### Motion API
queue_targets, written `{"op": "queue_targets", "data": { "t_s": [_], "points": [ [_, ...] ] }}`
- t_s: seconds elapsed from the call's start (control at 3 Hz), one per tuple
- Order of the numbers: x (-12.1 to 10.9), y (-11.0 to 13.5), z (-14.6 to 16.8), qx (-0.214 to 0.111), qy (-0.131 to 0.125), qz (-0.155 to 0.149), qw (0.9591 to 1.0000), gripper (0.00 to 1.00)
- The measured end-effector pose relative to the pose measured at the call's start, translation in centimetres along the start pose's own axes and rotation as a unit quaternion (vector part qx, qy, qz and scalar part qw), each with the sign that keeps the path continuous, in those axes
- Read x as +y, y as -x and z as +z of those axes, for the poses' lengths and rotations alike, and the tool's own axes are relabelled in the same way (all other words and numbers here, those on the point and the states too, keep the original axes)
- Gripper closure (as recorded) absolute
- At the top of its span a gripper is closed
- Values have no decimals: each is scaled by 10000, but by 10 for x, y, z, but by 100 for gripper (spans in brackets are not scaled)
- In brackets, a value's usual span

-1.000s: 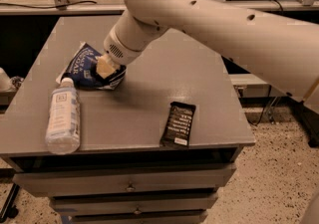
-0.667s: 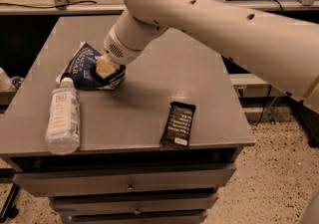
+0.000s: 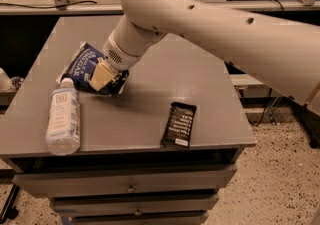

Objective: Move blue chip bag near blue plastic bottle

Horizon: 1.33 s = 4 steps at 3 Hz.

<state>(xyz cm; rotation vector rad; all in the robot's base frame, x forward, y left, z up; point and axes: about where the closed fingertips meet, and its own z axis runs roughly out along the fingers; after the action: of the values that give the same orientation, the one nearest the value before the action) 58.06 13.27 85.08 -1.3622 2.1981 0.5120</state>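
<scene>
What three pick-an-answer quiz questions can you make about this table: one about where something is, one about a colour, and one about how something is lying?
1. How is the blue plastic bottle lying?
A. on its side
B. standing up
C. upside down

2. What colour is the flat wrapper?
A. red
B. black
C. yellow

3. Where is the gripper?
A. on the bottle's cap
B. on the wrapper
C. down at the blue chip bag

Answers:
1 A: it lies lengthwise on the table, with its cap pointing toward the bag.
2 B: it is dark black with pale print.
3 C: the arm's end meets the bag, away from the other things.
</scene>
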Motion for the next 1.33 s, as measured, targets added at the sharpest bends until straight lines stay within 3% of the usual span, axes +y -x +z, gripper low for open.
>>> {"op": "queue_targets", "data": {
  "t_s": [0.33, 0.67, 1.0, 1.33],
  "points": [
    [4, -11, -2, 176, -71, 49, 9998, 0],
    [0, -9, -12, 128, -5, 48, 9999, 0],
    [4, -6, -13, 50, 239, 63, 9997, 0],
    [19, -8, -1, -22, 730, 165, 9972, 0]
  ]
}}
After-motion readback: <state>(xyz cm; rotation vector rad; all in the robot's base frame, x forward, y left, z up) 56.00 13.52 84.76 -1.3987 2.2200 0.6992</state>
